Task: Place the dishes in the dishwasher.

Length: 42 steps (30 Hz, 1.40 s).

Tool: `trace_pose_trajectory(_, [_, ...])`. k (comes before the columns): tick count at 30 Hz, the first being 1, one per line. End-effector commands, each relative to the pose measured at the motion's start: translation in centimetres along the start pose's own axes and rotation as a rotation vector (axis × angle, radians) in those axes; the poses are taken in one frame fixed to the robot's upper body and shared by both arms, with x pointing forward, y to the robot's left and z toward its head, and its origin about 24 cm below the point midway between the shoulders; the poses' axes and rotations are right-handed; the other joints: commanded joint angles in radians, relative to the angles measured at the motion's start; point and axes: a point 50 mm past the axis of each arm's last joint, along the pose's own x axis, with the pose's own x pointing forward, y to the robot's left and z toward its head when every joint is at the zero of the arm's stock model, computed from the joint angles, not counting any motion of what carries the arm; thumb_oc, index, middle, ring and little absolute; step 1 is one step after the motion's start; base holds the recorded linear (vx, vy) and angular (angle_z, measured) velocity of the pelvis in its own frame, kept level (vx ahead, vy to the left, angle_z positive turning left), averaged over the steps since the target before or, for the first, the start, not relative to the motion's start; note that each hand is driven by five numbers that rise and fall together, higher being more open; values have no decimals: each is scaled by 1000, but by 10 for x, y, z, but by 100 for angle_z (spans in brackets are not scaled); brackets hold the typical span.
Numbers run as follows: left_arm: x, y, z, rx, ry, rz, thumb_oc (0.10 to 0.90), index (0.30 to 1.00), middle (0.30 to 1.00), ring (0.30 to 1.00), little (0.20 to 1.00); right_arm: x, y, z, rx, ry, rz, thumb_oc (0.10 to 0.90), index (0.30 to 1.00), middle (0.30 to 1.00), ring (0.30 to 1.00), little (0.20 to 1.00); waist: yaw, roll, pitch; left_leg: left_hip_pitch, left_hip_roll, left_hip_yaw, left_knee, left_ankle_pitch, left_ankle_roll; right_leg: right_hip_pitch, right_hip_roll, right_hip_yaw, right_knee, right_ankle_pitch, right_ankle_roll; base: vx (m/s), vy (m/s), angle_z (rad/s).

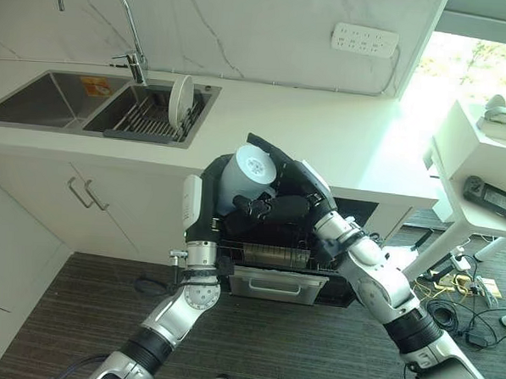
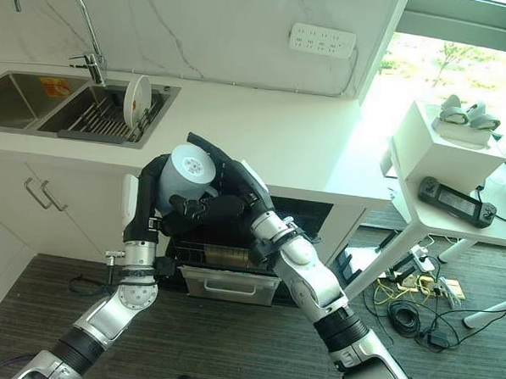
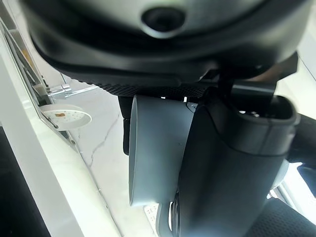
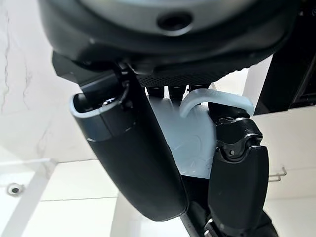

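Note:
A pale grey-blue mug [image 1: 250,176] is held in the air over the open dishwasher [image 1: 276,260], its base turned towards me. My left hand [image 1: 205,206] clasps it from the left, thumb and fingers curled round its wall [image 3: 153,148]. My right hand [image 1: 288,201] is open beside it on the right, not yet closed on it. In the right wrist view the mug [image 4: 193,138] and its handle [image 4: 217,101] sit between that hand's thumb and fingers. A white plate [image 1: 180,101] stands on edge in the sink's drying rack [image 1: 146,120].
The dishwasher's rack [image 2: 224,258] is pulled out under the counter [image 1: 324,134]. A tap [image 1: 130,30] rises behind the double sink [image 1: 37,97]. A white side table [image 2: 457,175] with devices stands to the right, with cables on the floor [image 2: 416,313] beneath.

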Motion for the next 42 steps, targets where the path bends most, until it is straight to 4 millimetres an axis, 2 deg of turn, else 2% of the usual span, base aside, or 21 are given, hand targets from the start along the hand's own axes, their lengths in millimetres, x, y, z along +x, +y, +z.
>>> trace_pose_trajectory(1, [44,-17,78,-128,-415,32,400,300,300,300,300,30,38,31,-68,-152,151,800,900,900,900,900,8,-21,-48,-19,-8,-104,77,-195,27,71,-8,20,-44,-81,69,0,0,0])
trace_pose_trajectory(8, [44,-19,82,-125,-416,85,400,300,300,300,300,34,34,27,-135,-150,13,800,900,900,900,900,8,-21,-40,-17,-9,-103,77,-199,29,71,-8,22,-44,-81,69,0,0,0])
trace_pose_trajectory(13, [43,-19,85,-175,-411,118,400,300,300,300,300,33,33,26,-65,-167,-57,800,900,900,900,900,7,-21,-33,-14,-7,-100,77,-202,29,73,-8,21,-44,-82,67,0,0,0])
trace_pose_trajectory(20, [38,-24,86,-236,-398,158,400,300,300,300,300,36,48,20,13,-161,-40,800,900,900,900,900,5,-22,-31,-13,-7,-96,77,-204,29,71,-8,24,-44,-80,69,0,0,0])
trace_pose_trajectory(27, [35,-26,83,-256,-366,157,400,300,300,300,300,34,49,24,93,-185,-24,800,900,900,900,900,5,-22,-31,-12,-8,-92,77,-204,30,73,-7,20,-44,-82,67,0,0,0])
trace_pose_trajectory(42, [19,-38,68,-388,-218,24,400,300,300,300,300,34,55,35,187,-265,-6,800,900,900,900,900,19,-20,-26,-11,-10,-92,77,-203,35,76,-10,12,-44,-79,62,0,0,0])
